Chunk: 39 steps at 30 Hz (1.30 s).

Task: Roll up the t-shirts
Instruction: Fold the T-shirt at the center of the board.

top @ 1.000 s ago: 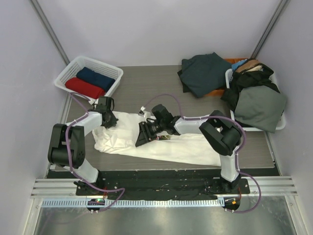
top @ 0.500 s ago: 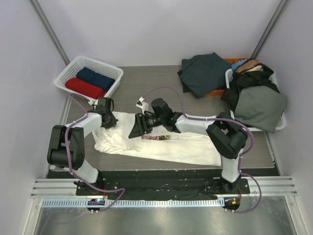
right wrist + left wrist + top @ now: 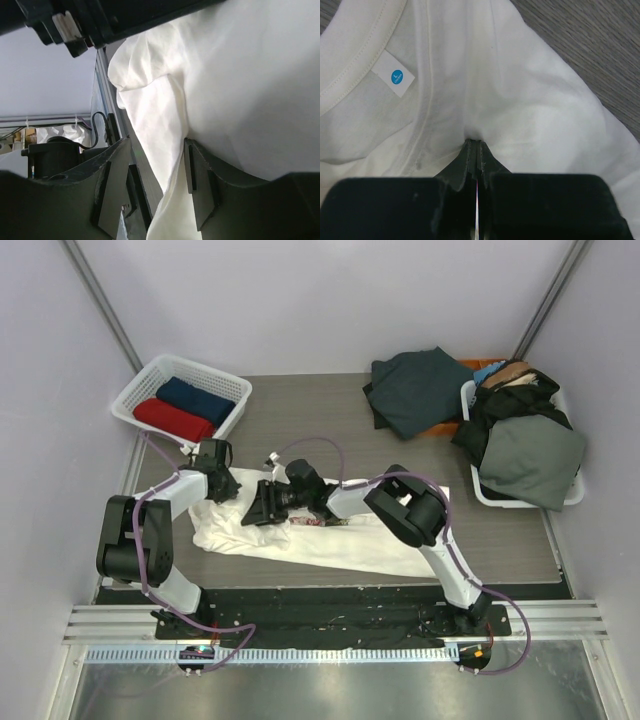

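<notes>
One cream-white t-shirt (image 3: 340, 540) lies spread across the near half of the worktop (image 3: 300, 425), just beyond the arm bases. It is a thin, limp knit: light, no stiffness, and by my judgement it bunches wherever touched and is unlikely to slide much on the grey streaked surface. Left tool (image 3: 476, 150) is closed tight on a small pinch of cloth near the ribbed collar (image 3: 350, 70), beside a white neck label (image 3: 394, 76) with a blue dot; the fabric tents up at the tips. Right tool (image 3: 157, 165) has its jaws apart, with a loose fold of the shirt's edge running between them, not clamped. A bit of floral print (image 3: 318, 521) peeks out beside it in the top view. Best hold, I judge: hem or side edge, pinched through both layers, since a single layer would likely just peel away, with tension kept on the opposite end. Farther back left, a white lattice basket (image 3: 135, 390) holds a red roll (image 3: 172, 418) and a navy roll (image 3: 195, 398) side by side. Far right sit a heap of dark garments (image 3: 415, 390) and an overfilled white bin (image 3: 573, 495).
</notes>
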Available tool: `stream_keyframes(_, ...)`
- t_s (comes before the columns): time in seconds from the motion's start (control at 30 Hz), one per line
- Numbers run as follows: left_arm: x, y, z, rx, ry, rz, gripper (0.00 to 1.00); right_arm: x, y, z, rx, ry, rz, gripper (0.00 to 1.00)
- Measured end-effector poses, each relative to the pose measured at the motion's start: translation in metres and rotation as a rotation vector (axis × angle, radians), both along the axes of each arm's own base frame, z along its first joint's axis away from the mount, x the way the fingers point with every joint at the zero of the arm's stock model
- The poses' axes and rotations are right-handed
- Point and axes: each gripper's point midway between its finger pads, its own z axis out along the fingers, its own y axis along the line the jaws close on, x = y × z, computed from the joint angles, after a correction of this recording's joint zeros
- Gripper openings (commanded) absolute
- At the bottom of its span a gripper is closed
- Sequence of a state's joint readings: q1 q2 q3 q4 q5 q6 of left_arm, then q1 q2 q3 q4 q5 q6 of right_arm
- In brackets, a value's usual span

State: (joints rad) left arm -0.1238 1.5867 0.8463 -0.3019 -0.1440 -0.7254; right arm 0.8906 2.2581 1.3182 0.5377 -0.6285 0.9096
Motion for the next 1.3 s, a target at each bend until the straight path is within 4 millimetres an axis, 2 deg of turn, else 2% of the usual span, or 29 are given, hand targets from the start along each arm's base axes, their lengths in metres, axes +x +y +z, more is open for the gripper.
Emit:
stream_keyframes(0.2, 0.0, 0.0, 0.0, 0.0, -0.001, -0.001, 0.0, -0.024, 0.012, 0.008, 0.06, 0.027, 0.038, 0.54)
stream_keyframes(0.3, 0.001, 0.0, -0.001, -0.001, -0.001, -0.001, 0.0, -0.048, 0.007, 0.002, 0.071, 0.071, 0.068, 0.54)
stream_keyframes(0.47, 0.001, -0.001, -0.001, -0.003, 0.0, -0.002, 0.0, -0.103, -0.005, -0.007, 0.057, 0.156, 0.134, 0.54)
stream_keyframes(0.57, 0.001, 0.0, 0.0, -0.003, -0.001, -0.001, 0.0, -0.127, -0.01, 0.001, 0.06, 0.165, 0.173, 0.54)
stream_keyframes(0.67, 0.002, -0.001, 0.0, -0.005, 0.0, -0.002, 0.0, -0.139, -0.01, 0.024, 0.085, 0.124, 0.205, 0.53)
stream_keyframes(0.77, 0.002, -0.001, 0.0, -0.005, 0.0, -0.002, 0.0, -0.132, -0.013, 0.051, 0.099, 0.039, 0.196, 0.52)
stream_keyframes(0.83, 0.002, -0.001, 0.0, -0.005, -0.001, -0.002, 0.0, -0.124, -0.015, 0.064, 0.096, -0.018, 0.179, 0.46)
stream_keyframes(0.93, 0.001, -0.001, 0.0, -0.006, 0.001, -0.003, 0.0, -0.106, -0.019, 0.075, 0.066, -0.107, 0.132, 0.43)
stream_keyframes(1.03, 0.001, -0.002, 0.004, -0.013, -0.004, -0.006, 0.04, -0.084, -0.028, 0.071, 0.001, -0.167, 0.078, 0.39)
stream_keyframes(1.07, 0.001, -0.003, 0.007, -0.015, -0.011, -0.008, 0.09, -0.078, -0.033, 0.067, -0.027, -0.183, 0.061, 0.39)
stream_keyframes(1.17, 0.0, -0.005, 0.026, -0.025, -0.055, -0.014, 0.15, -0.061, -0.048, 0.057, -0.101, -0.209, 0.014, 0.38)
stream_keyframes(1.27, 0.0, -0.005, 0.054, -0.026, -0.126, -0.01, 0.13, -0.044, -0.066, 0.051, -0.152, -0.226, -0.043, 0.27)
stream_keyframes(1.3, -0.001, -0.004, 0.066, -0.026, -0.158, -0.006, 0.11, -0.038, -0.071, 0.051, -0.162, -0.226, -0.062, 0.2)
